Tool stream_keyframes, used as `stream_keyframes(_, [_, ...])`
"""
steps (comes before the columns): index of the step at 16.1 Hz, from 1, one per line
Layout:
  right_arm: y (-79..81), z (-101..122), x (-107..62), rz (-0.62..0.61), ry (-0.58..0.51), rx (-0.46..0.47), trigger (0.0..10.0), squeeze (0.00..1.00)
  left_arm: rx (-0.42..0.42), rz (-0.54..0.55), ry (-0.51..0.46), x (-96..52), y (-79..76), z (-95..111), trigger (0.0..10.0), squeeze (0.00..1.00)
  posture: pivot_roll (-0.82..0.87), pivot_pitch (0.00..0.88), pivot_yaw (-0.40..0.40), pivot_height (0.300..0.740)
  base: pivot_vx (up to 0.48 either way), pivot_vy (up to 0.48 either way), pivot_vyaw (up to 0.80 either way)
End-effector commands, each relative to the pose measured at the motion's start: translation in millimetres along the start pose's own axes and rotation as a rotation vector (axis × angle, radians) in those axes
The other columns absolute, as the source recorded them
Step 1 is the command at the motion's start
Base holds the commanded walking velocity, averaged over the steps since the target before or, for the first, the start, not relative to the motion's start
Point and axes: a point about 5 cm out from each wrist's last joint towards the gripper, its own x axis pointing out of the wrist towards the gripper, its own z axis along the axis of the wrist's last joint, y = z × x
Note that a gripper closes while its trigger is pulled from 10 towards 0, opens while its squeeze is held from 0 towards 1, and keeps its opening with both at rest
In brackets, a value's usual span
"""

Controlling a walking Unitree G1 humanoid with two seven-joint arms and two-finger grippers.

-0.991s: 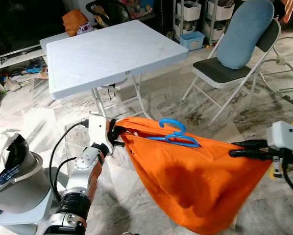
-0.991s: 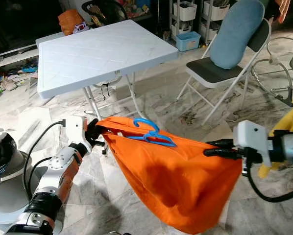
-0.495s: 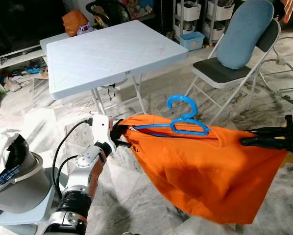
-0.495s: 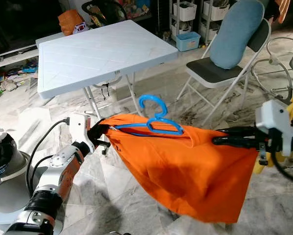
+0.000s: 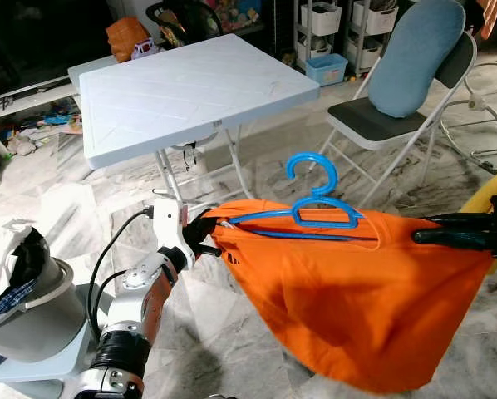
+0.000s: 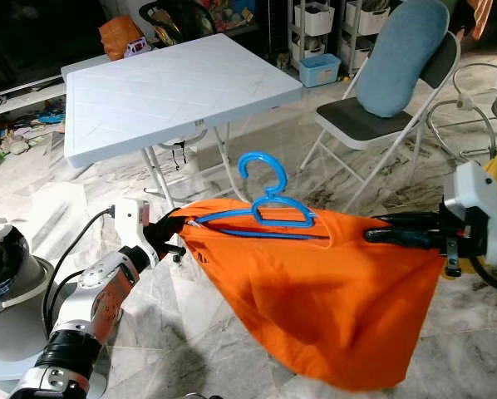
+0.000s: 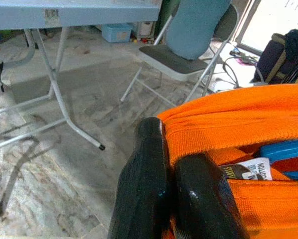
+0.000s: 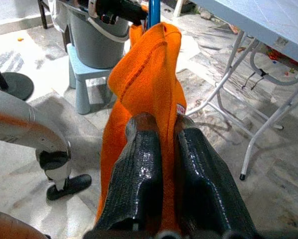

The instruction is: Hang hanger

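Left tool (image 5: pixel 209 232) clamped on orange shirt (image 5: pixel 356 307) shoulder, right tool (image 5: pixel 423 238) pinching other; blue hanger (image 5: pixel 319 209) threaded in. You've yet to hang it — no rail visible.

Left gripper (image 5: pixel 205 234) and right gripper (image 5: pixel 427 237) extend forward (jaws clamped), spread wide.

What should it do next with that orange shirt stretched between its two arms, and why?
Probably keep the orange shirt taut and carry it toward somewhere to hang it. Both the left end effector and the right end effector pinch its shoulders, and the blue hanger already sits inside the collar with its hook upright, but no rail shows nearby.
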Motion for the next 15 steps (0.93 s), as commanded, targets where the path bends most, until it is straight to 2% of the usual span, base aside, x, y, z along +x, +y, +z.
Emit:
stream_keyframes(1, [-4.4, 20.5, -4.1, -0.018, -0.08, -0.118, 10.0, 0.0, -0.009, 0.056, 0.087, -9.7, 9.9, -17.5, 0.0, 0.0, -0.14, 0.005, 0.142, 0.74, 0.0, 0.0, 0.0])
stream_keyframes(3, [-0.6, -1.2, 0.7, 0.002, 0.091, -0.157, 10.0, 0.0, 0.045, 0.088, 0.042, -6.0, 10.3, -5.4, 0.0, 0.0, -0.13, 0.005, 0.14, 0.74, 0.0, 0.0, 0.0])
stream_keyframes(4, [-2.7, -9.9, 6.8, -0.034, 0.138, -0.166, 10.0, 0.0, 0.069, 0.103, 0.021, -3.3, 9.6, 1.7, 0.0, 0.0, -0.13, 0.005, 0.137, 0.74, 0.0, 0.0, 0.0])
stream_keyframes(8, [-4.9, -19.7, 28.5, -0.1, 0.197, -0.254, 10.0, 0.0, 0.168, 0.113, 0.021, -1.7, 7.0, 6.7, 0.0, 0.0, -0.13, 0.006, 0.139, 0.74, 0.0, 0.0, 0.0])
stream_keyframes(10, [-5.1, -21.9, 21.9, -0.093, 0.214, -0.268, 10.0, 0.0, 0.168, 0.133, 0.043, -3.1, 9.7, 4.3, 0.0, 0.0, -0.13, 0.006, 0.139, 0.74, 0.0, 0.0, 0.0])
stream_keyframes(13, [-15.4, -21.1, 4.2, -0.154, 0.279, -0.299, 10.0, 0.0, 0.165, 0.153, 0.04, -4.9, 14.7, 5.7, 0.0, 0.0, -0.13, 0.006, 0.139, 0.74, 0.0, 0.0, 0.0])
stream_keyframes(15, [-16.5, -6.6, -14.2, -0.157, 0.253, -0.301, 10.0, 0.0, 0.166, 0.168, 0.053, -6.4, 17.8, 3.4, 0.0, 0.0, -0.14, 0.004, 0.14, 0.74, 0.0, 0.0, 0.0])
